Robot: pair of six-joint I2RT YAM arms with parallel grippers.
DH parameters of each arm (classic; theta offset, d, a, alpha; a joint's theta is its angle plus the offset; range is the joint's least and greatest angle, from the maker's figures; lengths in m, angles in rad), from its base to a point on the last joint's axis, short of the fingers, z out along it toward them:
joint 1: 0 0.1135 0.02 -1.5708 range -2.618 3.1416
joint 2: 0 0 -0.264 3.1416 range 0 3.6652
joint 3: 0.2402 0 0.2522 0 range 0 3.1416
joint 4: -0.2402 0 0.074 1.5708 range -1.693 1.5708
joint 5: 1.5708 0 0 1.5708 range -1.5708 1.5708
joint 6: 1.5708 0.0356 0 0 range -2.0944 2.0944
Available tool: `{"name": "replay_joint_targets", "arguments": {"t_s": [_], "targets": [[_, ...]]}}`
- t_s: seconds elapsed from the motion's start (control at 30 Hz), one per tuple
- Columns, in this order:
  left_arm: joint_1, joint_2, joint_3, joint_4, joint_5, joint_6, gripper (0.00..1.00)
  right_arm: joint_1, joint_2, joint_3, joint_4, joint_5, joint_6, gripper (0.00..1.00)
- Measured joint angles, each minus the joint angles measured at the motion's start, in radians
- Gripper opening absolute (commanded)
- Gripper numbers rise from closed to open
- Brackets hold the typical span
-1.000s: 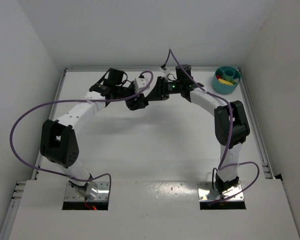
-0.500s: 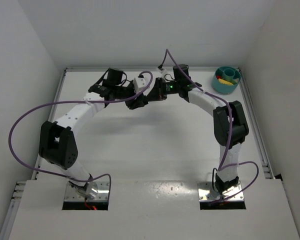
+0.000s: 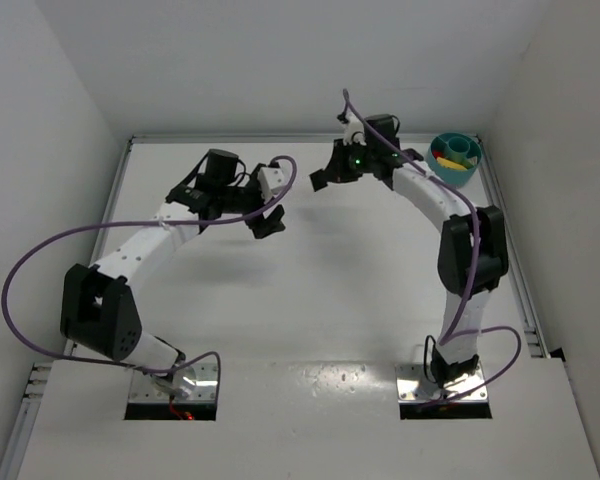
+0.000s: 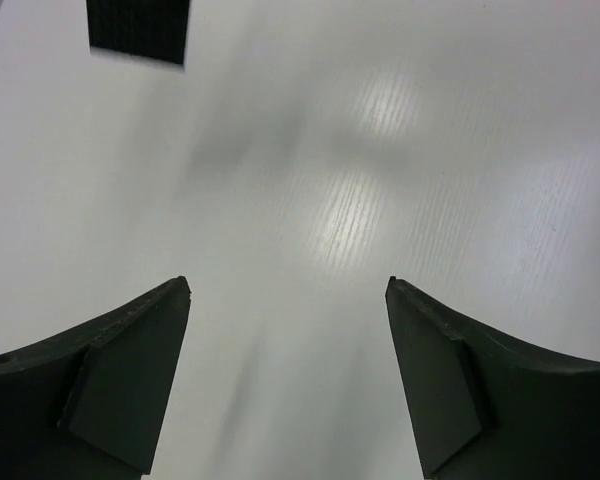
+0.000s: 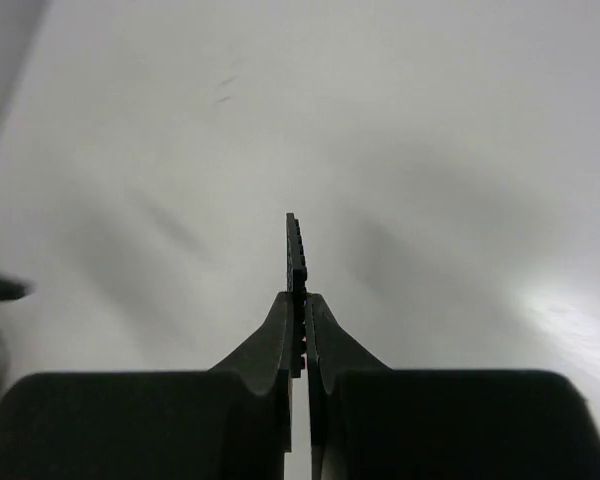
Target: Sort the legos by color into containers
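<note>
My right gripper (image 3: 321, 180) is shut on a thin black lego plate (image 5: 296, 250). The plate stands on edge and sticks out past the fingertips, above the white table at the back. The gripper also shows in the right wrist view (image 5: 302, 297). The round teal bowl (image 3: 443, 178) stands at the back right corner, well to the right of that gripper, with yellow legos (image 3: 448, 161) and a red one (image 3: 437, 154) inside. My left gripper (image 3: 269, 222) is open and empty over bare table, with wide-apart jaws in the left wrist view (image 4: 288, 285). No loose legos show on the table.
White walls close the table at the back and both sides. Purple cables loop off both arms. A dark rectangular patch (image 4: 140, 28) shows at the top left of the left wrist view.
The two grippers were close together at the back middle. Now they are apart: the left has barely moved, and the right has moved back and toward the bowl with the black plate.
</note>
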Motion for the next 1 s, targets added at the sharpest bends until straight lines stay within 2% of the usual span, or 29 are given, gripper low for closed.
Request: {"name": "replay_joint_targets", "arguments": {"t_s": [0.2,0.4,0.67,1.0], "targets": [[0.0,-0.045,-0.017,0.026,-0.024,-0.045,0.99,-0.096,-0.03,0.084,-0.059,0.418,-0.184,0.0],[0.0,-0.035,-0.016,0.042,-0.057,-0.087,0.99,-0.219,0.033,0.32,-0.128,0.707,-0.285,0.0],[0.0,-0.018,-0.016,0.097,-0.118,-0.15,0.99,-0.325,0.272,0.735,-0.265,0.874,-0.34,0.0],[0.0,-0.016,-0.016,0.144,-0.135,-0.2,0.99,-0.328,0.327,0.743,-0.368,0.969,-0.39,0.0]]}}
